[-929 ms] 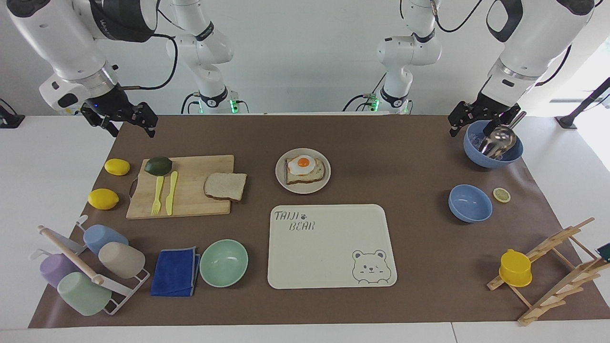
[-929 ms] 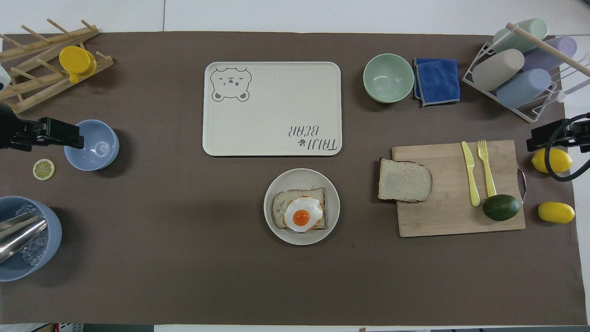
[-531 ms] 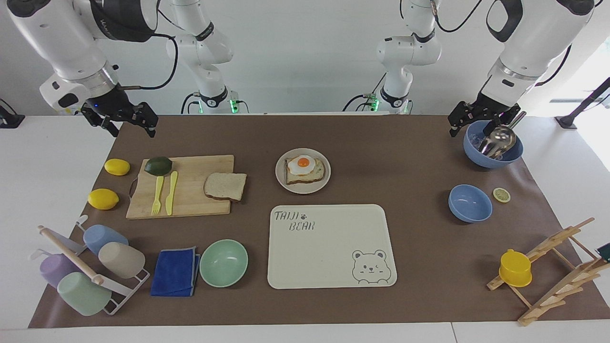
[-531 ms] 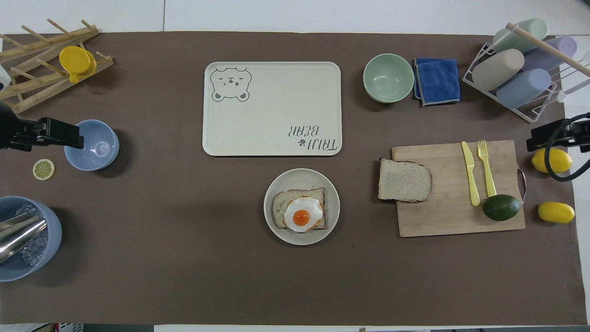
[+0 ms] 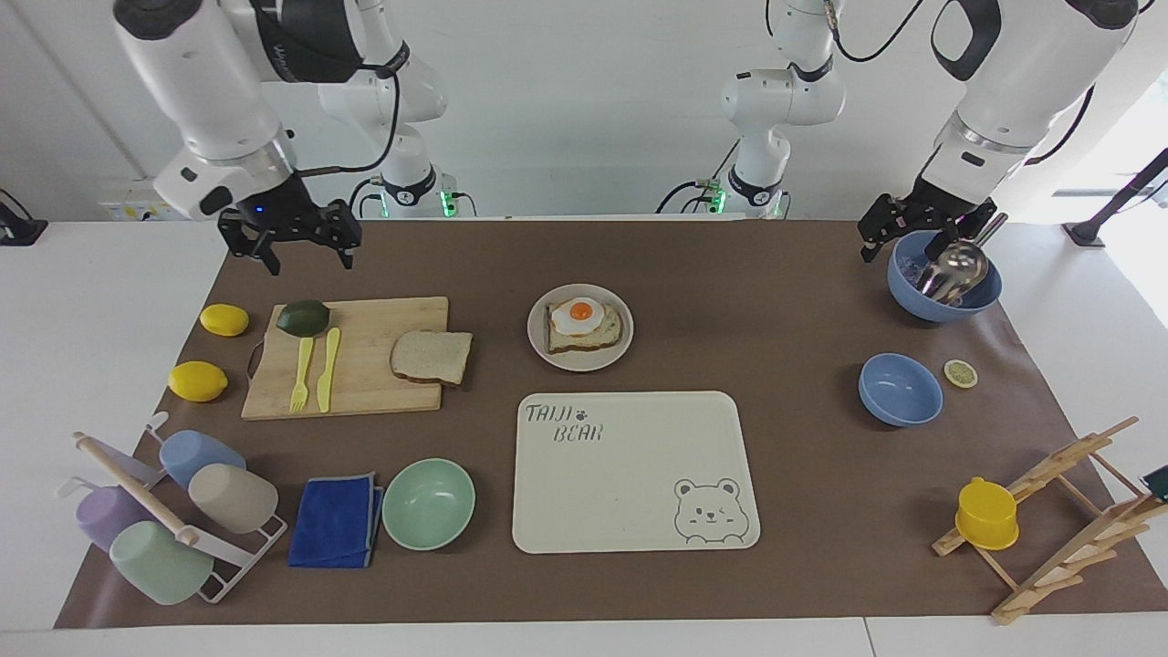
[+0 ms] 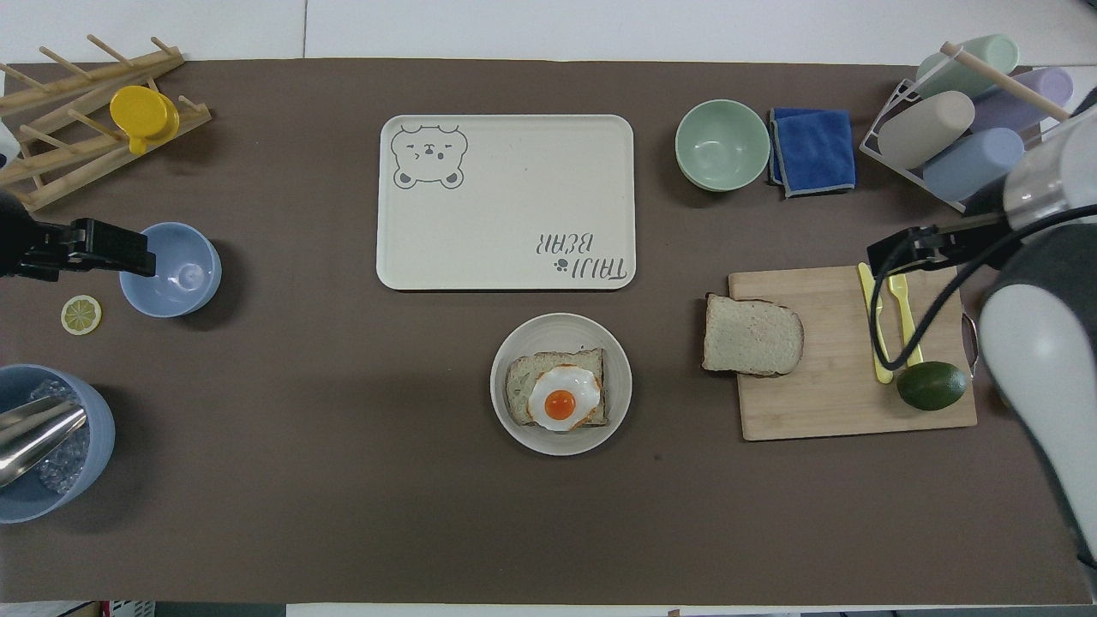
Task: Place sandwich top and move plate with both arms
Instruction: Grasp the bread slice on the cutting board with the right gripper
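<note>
pale speckled sandwich top (image 5: 432, 356) lies on the wooden cutting board (image 5: 351, 383), overhanging the edge toward the plate (image 5: 580, 361), which carries egg toast (image 5: 584, 326). right gripper (image 5: 292, 239) hangs over the board's far edge, jaws spread, likely lining up a pick. left gripper (image 5: 917, 228) waits open over the blue bowl (image 5: 943, 301).

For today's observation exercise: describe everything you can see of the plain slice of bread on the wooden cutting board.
The plain, pale speckled bread slice with its brown crust is squarish, with one rounded end. It lies flat and bare on the wooden cutting board, overhanging the board's edge on the side toward the round beige plate. Only the board touches it; no gripper is on it.
</note>
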Tool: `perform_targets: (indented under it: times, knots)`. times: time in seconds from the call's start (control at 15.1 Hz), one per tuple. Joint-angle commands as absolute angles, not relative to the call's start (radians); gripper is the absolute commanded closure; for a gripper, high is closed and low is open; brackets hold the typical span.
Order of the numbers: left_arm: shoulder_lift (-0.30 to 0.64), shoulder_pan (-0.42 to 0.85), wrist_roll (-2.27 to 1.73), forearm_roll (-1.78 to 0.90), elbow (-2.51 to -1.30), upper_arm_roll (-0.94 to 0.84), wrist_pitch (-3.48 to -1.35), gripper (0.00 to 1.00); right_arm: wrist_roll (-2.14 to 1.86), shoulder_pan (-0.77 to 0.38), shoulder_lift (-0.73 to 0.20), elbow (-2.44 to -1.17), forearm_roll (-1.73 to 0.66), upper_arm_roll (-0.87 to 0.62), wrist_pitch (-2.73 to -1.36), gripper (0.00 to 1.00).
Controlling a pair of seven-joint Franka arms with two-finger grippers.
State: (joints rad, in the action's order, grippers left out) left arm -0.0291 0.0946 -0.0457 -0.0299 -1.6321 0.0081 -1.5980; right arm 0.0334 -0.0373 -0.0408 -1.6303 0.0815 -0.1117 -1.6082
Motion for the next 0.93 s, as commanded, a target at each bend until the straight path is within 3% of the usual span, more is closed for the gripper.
perform_targets:
  times: [0.0,0.2,0.53,0.86]
  knots:
    - [-0.06,0.092,-0.057,-0.011,-1.669,0.006,-1.611,0.0,0.193,-0.07,-0.126,-1.679,0.211,-0.24,-1.669,0.0]
    - [-0.06,0.092,-0.057,-0.011,-1.669,0.006,-1.612,0.0,0.409,-0.129,-0.161,-1.836,0.293,-0.261,-1.868,0.0]
    - [-0.06,0.092,-0.057,-0.011,-1.669,0.006,-1.611,0.0,0.638,-0.233,-0.328,-1.859,0.503,-0.261,-1.852,0.0]
    - [-0.06,0.092,-0.057,-0.011,-1.669,0.006,-1.612,0.0,0.644,-0.195,-0.331,-1.914,0.537,-0.261,-1.871,0.0]
